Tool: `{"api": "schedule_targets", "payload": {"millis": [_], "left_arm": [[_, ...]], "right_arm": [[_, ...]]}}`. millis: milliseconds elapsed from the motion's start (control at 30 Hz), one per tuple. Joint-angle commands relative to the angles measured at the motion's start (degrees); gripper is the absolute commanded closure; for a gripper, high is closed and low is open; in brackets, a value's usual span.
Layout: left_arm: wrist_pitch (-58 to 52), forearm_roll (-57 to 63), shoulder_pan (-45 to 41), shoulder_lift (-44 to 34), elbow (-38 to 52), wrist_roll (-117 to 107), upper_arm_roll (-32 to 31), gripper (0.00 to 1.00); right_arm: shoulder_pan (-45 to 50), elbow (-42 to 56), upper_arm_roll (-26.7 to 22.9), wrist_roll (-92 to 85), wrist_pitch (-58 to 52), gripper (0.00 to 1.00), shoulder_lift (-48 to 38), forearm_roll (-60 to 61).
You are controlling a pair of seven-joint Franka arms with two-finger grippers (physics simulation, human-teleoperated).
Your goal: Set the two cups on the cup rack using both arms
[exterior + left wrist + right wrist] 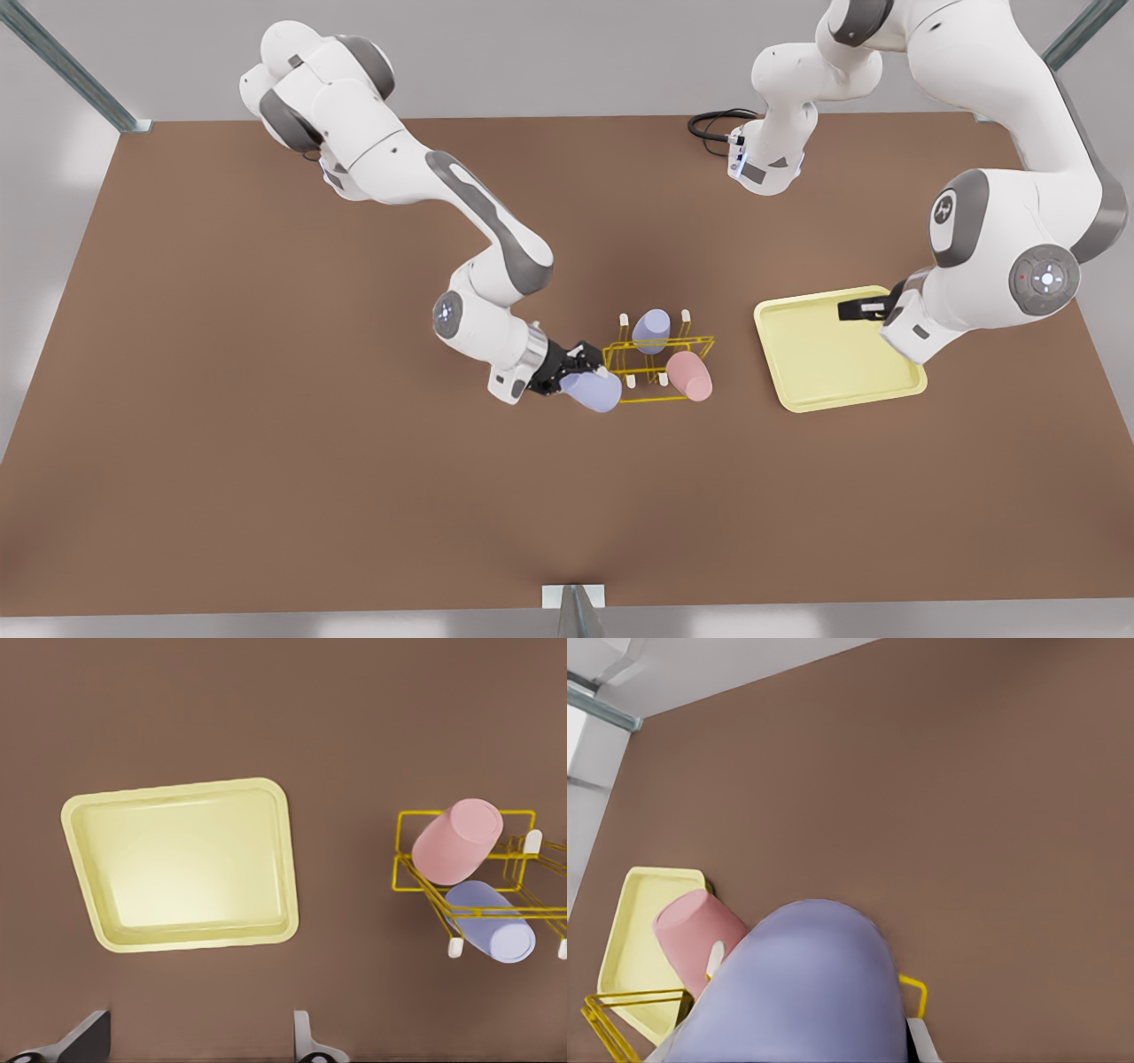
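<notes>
A lavender cup (802, 992) sits closest to the lens in the right wrist view, clamped between the fingers of the right gripper (567, 372). In the front view this held cup (592, 391) lies tilted just beside the near corner of the cup rack (660, 359) on the front view's left, touching or almost touching the yellow wire — I cannot tell which.

On the rack, a salmon-pink cup (689, 375) leans over a peg at the corner toward the front view's right, and a second lavender cup (651, 330) rests on a peg along the far side. So the rack already carries one pink and one lavender cup; judging from this, the task looks largely done, with the held cup left to seat or let go.

The left gripper (864, 309) hangs over the far edge of the pale-yellow tray (797, 390), which lies to the front view's right of the rack, near but apart. Its fingertips (306, 1036) stand well apart with nothing between them — this arm waits.

The brown table (266, 443) is bare all round, its edges far from the rack. The tight spots are the short white-tipped pegs (624, 319) and the pink cup near the held one.
</notes>
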Motion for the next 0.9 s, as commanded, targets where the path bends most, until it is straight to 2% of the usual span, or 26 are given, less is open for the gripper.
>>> {"api": "schedule_targets", "payload": {"millis": [0,467,500,533,767,867], "left_arm": [[-2.7,-0.5,0.0,0.2,0.0,8.7,0.0,0.00],[-2.3,-0.3,1.4,0.5,0.2,8.8,-0.1,0.00],[-2.4,-0.3,1.5,0.5,0.2,8.8,-0.1,0.00],[-2.5,-0.3,1.5,0.5,0.2,8.8,-0.1,0.00],[-3.0,-0.3,1.3,0.3,0.2,8.8,-0.2,0.00],[-3.0,-0.4,1.3,0.4,0.2,8.7,-0.2,0.00]], "right_arm": [[0.7,0.4,0.0,2.6,2.2,0.16,0.5,0.0],[5.7,3.2,-0.1,3.9,5.6,0.15,4.5,0.2],[6.1,3.5,-0.1,4.1,5.7,0.05,4.9,0.2],[6.2,3.8,-0.1,4.1,5.8,0.00,5.1,0.2],[5.7,5.3,-0.2,4.9,5.7,0.00,4.9,0.3],[2.5,7.1,-0.3,5.5,1.4,0.00,4.1,-0.6]]}}
